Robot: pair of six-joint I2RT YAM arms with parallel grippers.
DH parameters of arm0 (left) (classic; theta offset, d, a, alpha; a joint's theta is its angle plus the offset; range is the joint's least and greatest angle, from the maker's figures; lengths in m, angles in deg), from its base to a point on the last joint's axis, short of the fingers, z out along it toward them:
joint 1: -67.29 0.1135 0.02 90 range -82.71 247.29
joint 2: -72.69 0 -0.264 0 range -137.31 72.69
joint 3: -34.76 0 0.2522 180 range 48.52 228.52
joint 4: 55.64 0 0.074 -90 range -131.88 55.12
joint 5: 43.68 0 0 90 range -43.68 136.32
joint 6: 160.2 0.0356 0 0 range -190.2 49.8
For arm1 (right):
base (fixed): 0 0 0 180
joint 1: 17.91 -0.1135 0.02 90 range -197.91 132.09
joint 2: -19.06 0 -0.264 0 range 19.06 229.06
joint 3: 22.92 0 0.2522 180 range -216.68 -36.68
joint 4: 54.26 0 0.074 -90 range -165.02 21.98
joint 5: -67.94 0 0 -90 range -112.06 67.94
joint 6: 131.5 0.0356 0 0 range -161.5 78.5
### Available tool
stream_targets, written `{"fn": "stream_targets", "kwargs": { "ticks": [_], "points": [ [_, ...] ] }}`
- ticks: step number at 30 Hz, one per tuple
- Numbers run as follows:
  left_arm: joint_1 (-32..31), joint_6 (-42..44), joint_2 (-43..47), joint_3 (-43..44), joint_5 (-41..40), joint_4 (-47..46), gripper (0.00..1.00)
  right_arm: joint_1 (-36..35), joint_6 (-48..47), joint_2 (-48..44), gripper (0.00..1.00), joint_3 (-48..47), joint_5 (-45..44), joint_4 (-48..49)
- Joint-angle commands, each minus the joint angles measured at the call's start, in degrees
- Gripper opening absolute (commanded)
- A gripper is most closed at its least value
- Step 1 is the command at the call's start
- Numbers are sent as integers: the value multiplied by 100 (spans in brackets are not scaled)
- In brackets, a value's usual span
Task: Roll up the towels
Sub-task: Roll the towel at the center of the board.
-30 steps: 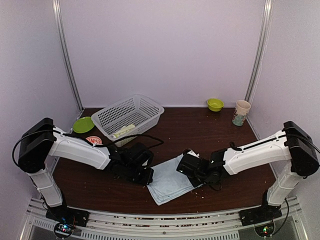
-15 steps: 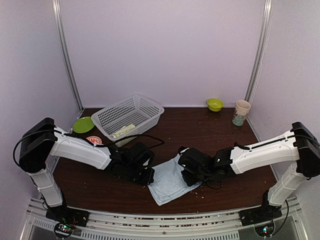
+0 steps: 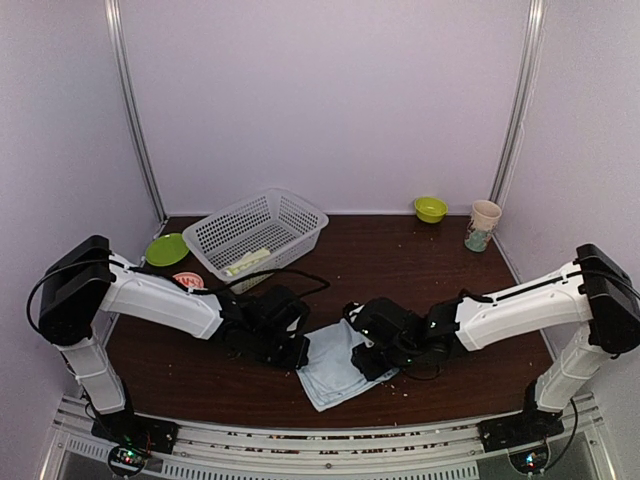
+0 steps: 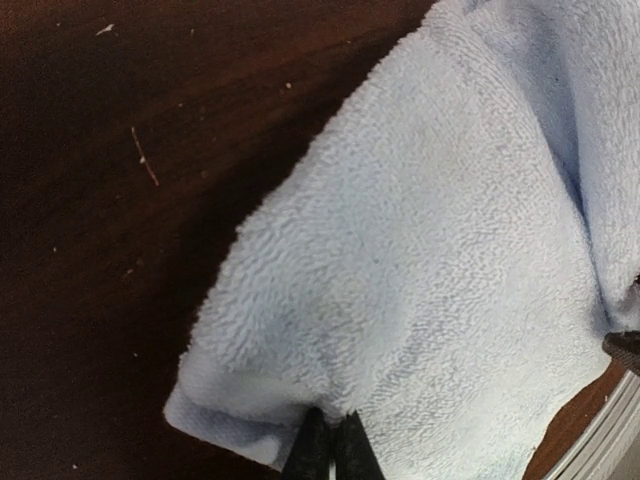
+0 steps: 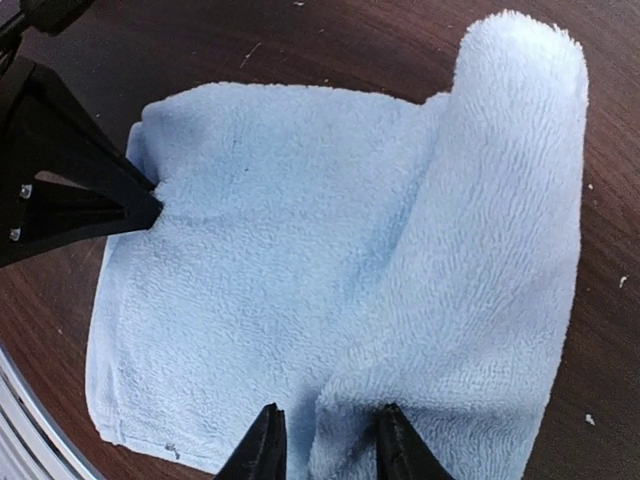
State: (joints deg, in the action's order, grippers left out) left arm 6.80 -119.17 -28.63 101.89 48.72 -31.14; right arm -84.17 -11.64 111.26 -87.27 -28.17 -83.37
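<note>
So you've got the dark table (image 3: 440, 270) with the white mesh basket (image 3: 300, 215) at the back left. The blue towel (image 3: 330, 368) lies near the front edge, right between your two arms, and the side by your right arm is curled over into a fat roll. Your left pincer (image 4: 333, 445) is clamped tight on the towel's left edge. Your right pincer (image 5: 328, 445) has its tips a little apart over the near end of the roll, and I can't tell if they're touching it. The lemon-print towel (image 3: 247, 262) is in the basket. There's a green plate (image 3: 166, 249) left of the basket, plus a cup (image 3: 483, 225) and a green bowl (image 3: 431, 208) at the back right.
</note>
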Motion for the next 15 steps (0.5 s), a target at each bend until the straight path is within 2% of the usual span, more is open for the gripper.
{"fn": "stream_targets", "kwargs": {
  "ticks": [1, 4, 7, 15],
  "points": [
    [-42, 70, 3, -48, 61, 400, 0, -7, 31, 115, 33, 159, 615, 368],
    [-42, 139, 224, -16, -10, 605, 0, 54, 145, 233, 38, 291, 908, 634],
    [-42, 210, 550, 34, -124, 859, 5, 94, 261, 283, 42, 455, 1140, 973],
    [-42, 335, 1055, 422, -156, 1170, 29, 230, 349, 467, 50, 599, 1448, 1294]
  ]
}}
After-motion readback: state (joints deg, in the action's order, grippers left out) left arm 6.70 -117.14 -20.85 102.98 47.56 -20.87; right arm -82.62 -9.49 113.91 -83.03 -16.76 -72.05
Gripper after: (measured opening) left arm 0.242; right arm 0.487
